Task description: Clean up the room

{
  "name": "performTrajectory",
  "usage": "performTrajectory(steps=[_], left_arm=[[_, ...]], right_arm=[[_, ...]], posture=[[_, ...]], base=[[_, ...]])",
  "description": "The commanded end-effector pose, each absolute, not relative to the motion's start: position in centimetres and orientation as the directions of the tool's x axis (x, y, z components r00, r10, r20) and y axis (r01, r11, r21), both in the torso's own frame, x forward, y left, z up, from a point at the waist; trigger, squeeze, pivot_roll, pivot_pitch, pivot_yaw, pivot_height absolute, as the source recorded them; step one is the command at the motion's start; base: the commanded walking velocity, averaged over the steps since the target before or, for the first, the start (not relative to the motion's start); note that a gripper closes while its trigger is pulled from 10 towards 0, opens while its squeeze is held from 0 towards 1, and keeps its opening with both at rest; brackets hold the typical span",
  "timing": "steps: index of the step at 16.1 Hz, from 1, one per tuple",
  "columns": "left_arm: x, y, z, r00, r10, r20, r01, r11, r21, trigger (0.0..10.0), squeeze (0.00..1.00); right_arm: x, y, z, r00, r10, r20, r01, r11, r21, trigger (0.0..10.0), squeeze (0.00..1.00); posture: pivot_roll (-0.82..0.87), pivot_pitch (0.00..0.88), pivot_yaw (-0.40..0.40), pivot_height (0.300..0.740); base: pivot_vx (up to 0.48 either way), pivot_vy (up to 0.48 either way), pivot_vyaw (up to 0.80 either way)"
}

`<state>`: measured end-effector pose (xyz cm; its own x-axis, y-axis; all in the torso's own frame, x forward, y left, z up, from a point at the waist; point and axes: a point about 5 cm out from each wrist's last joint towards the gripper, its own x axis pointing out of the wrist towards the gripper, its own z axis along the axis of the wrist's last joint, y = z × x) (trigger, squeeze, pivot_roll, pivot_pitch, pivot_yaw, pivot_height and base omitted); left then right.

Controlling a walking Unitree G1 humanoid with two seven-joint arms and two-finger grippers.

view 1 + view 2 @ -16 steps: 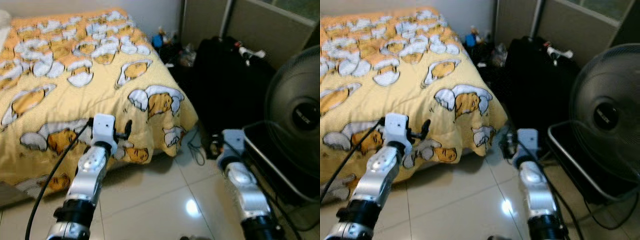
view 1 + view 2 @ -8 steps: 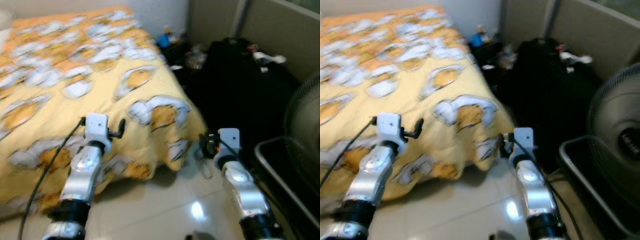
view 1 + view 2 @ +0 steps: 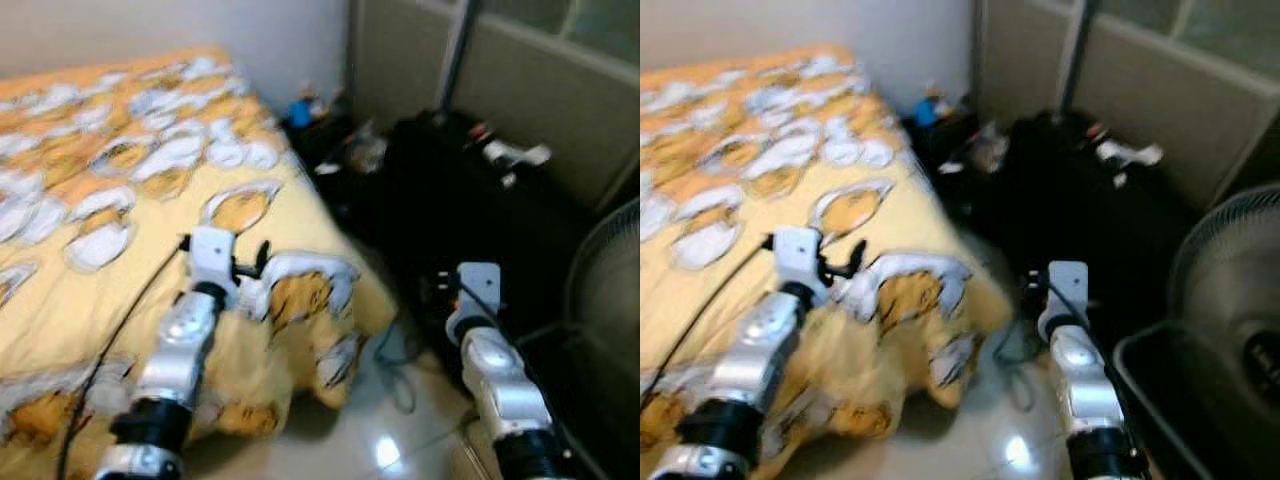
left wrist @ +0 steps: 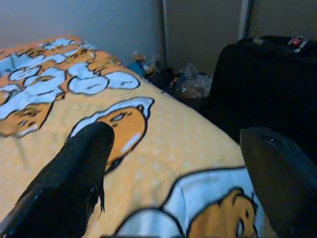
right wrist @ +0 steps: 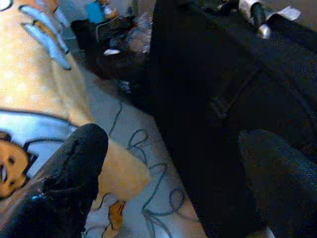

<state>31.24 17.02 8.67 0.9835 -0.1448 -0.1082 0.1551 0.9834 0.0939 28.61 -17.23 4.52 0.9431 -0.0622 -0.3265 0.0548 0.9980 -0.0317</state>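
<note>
While I survey the room, my left tool (image 4: 173, 183) hovers over the yellow quilt (image 3: 90, 230), fingers spread wide and empty; my right tool (image 5: 173, 183), equally spread and empty, faces the black suitcase (image 3: 470, 210). Clutter (image 3: 330, 140) lies in the corner; next I judge an approach there.

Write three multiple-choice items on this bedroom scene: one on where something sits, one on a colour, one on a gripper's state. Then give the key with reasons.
1. Where does the black suitcase stand?
A. on the bed
B. on the floor to the right of the bed
C. under the fan

2. What is the main colour of the bedspread?
A. yellow
B. green
C. grey

3. How are the left gripper's fingers?
A. shut on the bedspread
B. shut on a cable
C. open, holding nothing

Key: 1 B, it stands beside the bed near the wall; 2 A, yellow cloth with white and orange figures; 3 C, the left wrist view shows the fingers wide apart above the cloth.
</note>
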Motion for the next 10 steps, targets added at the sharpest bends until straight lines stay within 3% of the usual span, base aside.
performTrajectory(steps=[1,10], left_arm=[[31.4,17.7,8.7,0.986,-0.118,-0.121,0.132,0.985,0.111,10.0,0.0],[30.4,18.9,8.5,0.986,-0.103,-0.131,0.128,0.973,0.194,10.0,0.0]], right_arm=[[28.9,-16.8,4.7,0.942,-0.058,-0.331,0.057,0.998,-0.013,10.0,0.0],[27.4,-18.1,3.5,0.919,-0.087,-0.385,0.097,0.995,0.005,10.0,0.0]], posture=[[-0.08,0.0,0.041,0.74],[-0.06,0.0,0.017,0.74]], base=[[0.0,0.0,-0.62],[0.0,0.0,-0.63]])
